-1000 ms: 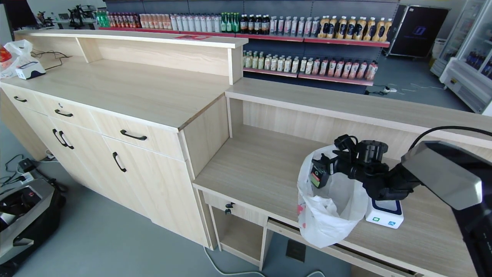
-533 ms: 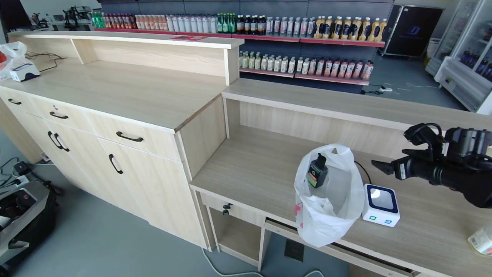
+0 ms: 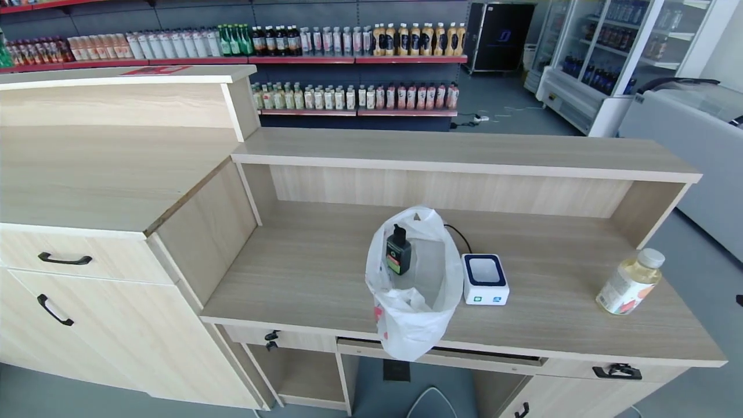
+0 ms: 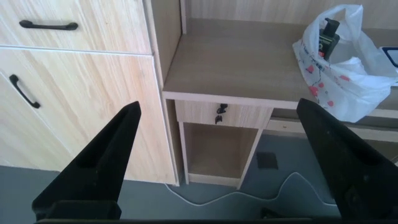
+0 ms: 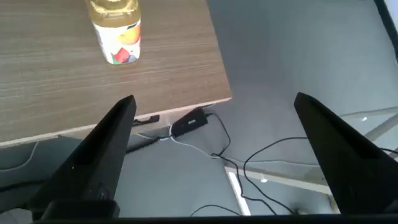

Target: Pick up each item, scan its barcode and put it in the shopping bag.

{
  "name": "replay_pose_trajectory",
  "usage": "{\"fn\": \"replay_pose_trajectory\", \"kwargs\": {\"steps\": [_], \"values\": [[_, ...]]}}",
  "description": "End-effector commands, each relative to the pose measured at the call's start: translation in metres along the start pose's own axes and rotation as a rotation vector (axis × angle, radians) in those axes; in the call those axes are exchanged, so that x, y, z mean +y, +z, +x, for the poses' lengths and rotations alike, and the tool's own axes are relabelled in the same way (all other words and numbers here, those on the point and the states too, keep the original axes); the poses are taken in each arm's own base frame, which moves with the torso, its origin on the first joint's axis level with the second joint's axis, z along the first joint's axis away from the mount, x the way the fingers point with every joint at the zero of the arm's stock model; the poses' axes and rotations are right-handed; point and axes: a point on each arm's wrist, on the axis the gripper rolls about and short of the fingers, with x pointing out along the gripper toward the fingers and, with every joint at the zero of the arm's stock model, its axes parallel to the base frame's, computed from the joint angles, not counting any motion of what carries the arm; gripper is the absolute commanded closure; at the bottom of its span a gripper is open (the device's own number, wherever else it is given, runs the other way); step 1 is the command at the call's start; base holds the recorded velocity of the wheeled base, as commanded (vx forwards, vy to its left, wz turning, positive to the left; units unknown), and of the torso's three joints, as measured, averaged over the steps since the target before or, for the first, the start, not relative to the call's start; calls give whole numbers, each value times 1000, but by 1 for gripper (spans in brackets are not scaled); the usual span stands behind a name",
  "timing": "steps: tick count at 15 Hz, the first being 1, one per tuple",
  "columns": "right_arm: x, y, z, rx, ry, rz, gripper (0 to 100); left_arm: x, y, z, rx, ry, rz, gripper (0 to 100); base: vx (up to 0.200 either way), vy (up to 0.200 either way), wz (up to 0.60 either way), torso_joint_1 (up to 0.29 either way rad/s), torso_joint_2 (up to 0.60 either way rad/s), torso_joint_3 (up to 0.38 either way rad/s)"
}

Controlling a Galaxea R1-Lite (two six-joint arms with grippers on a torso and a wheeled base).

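A white shopping bag [image 3: 415, 290] stands open on the lower wooden desk [image 3: 325, 273], with a dark bottle [image 3: 398, 251] upright inside it. Right beside the bag sits the white barcode scanner [image 3: 485, 278]. Near the desk's right end stands a clear bottle of yellow liquid [image 3: 630, 281]. My left gripper [image 4: 217, 106] hangs open and holds nothing, low in front of the desk's left end, with the bag [image 4: 348, 68] and the dark bottle [image 4: 326, 37] farther off. My right gripper [image 5: 214, 98] is open with nothing in it, off the desk's right end, close to the yellow bottle [image 5: 116, 31].
A taller counter with drawers [image 3: 87, 174] adjoins the desk on the left. A raised ledge [image 3: 464, 154] runs along the desk's back. Drink shelves [image 3: 348, 75] and fridges [image 3: 603, 58] stand behind. Cables [image 5: 205, 140] lie on the floor under the right gripper.
The head camera has swung to the right. My right gripper let go of the dark bottle in the bag and drew back to the right, out of the head view.
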Motion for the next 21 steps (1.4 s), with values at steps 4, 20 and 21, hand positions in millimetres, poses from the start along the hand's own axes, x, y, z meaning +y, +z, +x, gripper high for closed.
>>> {"fn": "replay_pose_trajectory", "kwargs": {"steps": [4, 20, 21], "values": [[4, -45, 93, -138, 314, 34, 0, 0, 0, 0, -1, 1, 0, 0, 0, 0, 0, 0, 0, 0], [34, -70, 191, -194, 387, -74, 0, 0, 0, 0, -1, 1, 0, 0, 0, 0, 0, 0, 0, 0], [40, -67, 196, -206, 398, -79, 0, 0, 0, 0, -1, 1, 0, 0, 0, 0, 0, 0, 0, 0]]}}
